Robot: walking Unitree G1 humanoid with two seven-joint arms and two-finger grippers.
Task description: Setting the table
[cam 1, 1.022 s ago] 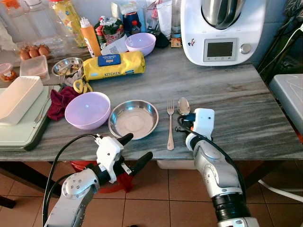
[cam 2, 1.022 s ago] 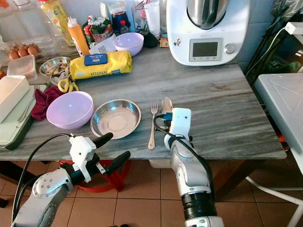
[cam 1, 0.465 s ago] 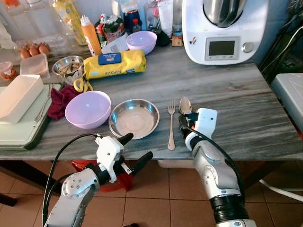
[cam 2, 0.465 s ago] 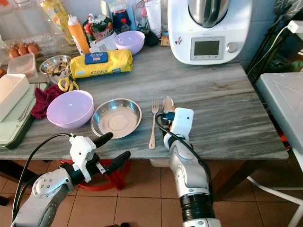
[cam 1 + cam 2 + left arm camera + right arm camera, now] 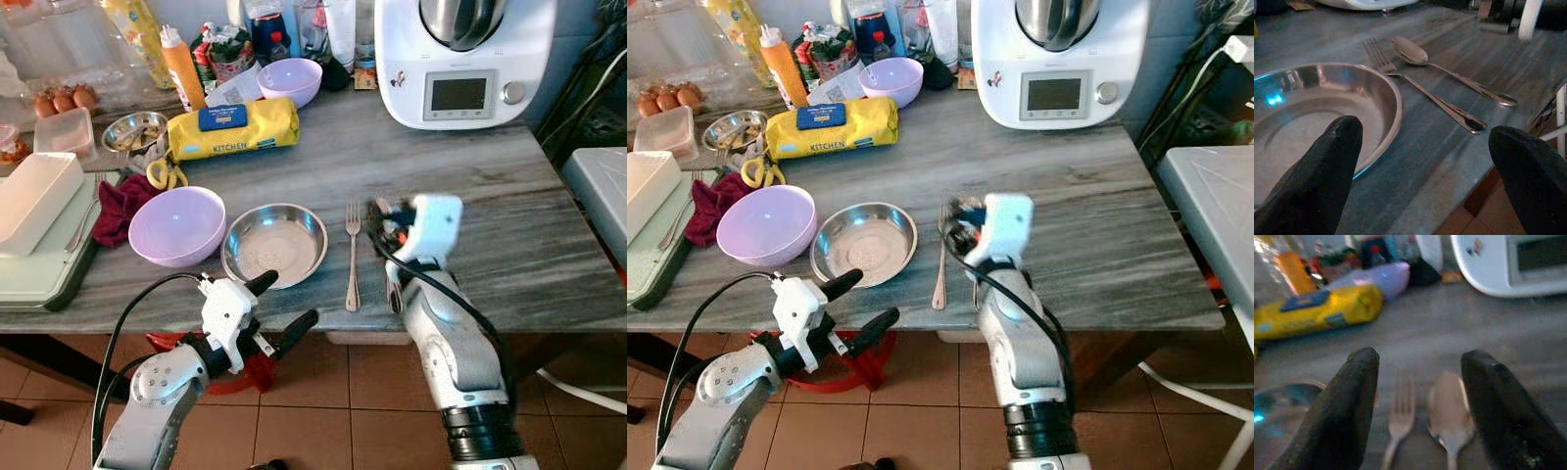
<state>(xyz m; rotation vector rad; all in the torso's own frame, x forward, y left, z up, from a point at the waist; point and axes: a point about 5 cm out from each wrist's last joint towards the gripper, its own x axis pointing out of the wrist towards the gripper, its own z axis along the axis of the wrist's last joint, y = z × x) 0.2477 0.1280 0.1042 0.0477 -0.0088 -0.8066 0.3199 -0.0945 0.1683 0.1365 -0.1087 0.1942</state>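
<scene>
The left gripper (image 5: 279, 304) hovers at the table's (image 5: 509, 211) near edge, fingers spread wide and empty, pointing toward the steel plate (image 5: 274, 245). The right gripper (image 5: 1420, 406) is raised above the tabletop near the front edge, fingers parted, holding nothing. Beneath it the fork (image 5: 353, 257) and spoon (image 5: 1449, 73) lie side by side just right of the plate. A lilac bowl (image 5: 177, 225) sits left of the plate; tiled floor (image 5: 343, 421) below.
</scene>
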